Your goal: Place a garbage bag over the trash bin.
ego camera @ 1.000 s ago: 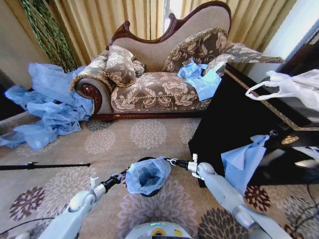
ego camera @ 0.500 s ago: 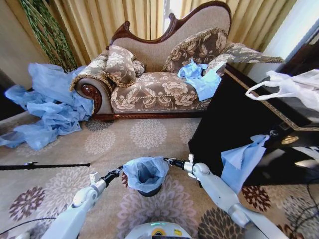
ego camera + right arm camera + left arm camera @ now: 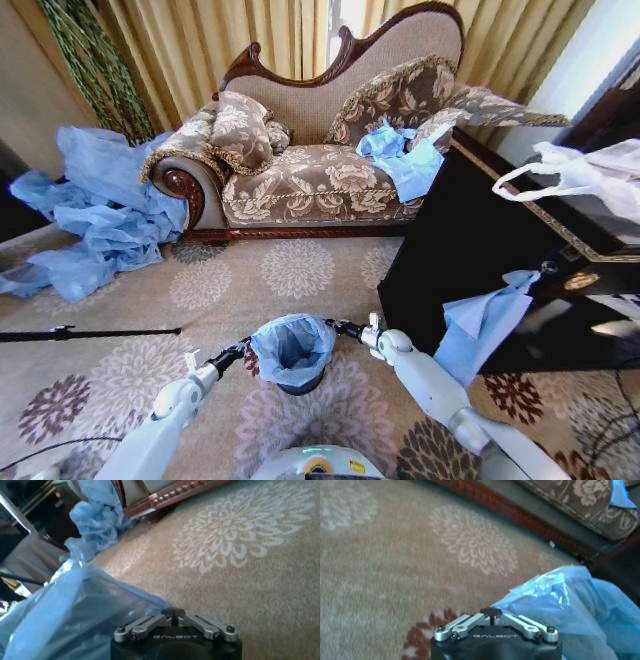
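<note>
The garbage bag [image 3: 292, 347] sits with its mouth spread wide over the trash bin [image 3: 297, 383], which stands on the patterned carpet [image 3: 300, 270] just in front of the robot, between the two arms and well short of the sofa [image 3: 320, 170]. Compared with a second ago, the bag's opening has come lower and rounder: then it was stretched at a slant, pulled sideways above the rim, and now its light blue film hangs down around the black rim with only the bin's dark base showing beneath. Both arms have also drawn in closer to the bin. The left gripper [image 3: 240, 350] has its fingers pinched together on the bag's edge at the bin's left side; in the left wrist view the left gripper [image 3: 492, 612] has its tips meeting at the crinkled film. The right gripper [image 3: 340, 325] does the same at the right edge, and the right wrist view shows the right gripper [image 3: 172, 612] with its tips closed on a fold of the film, the dark bin visible through the plastic. I judge that the bag is nearly seated: the mouth looks to be around the rim, and what seems left is tucking it down and letting go.
</note>
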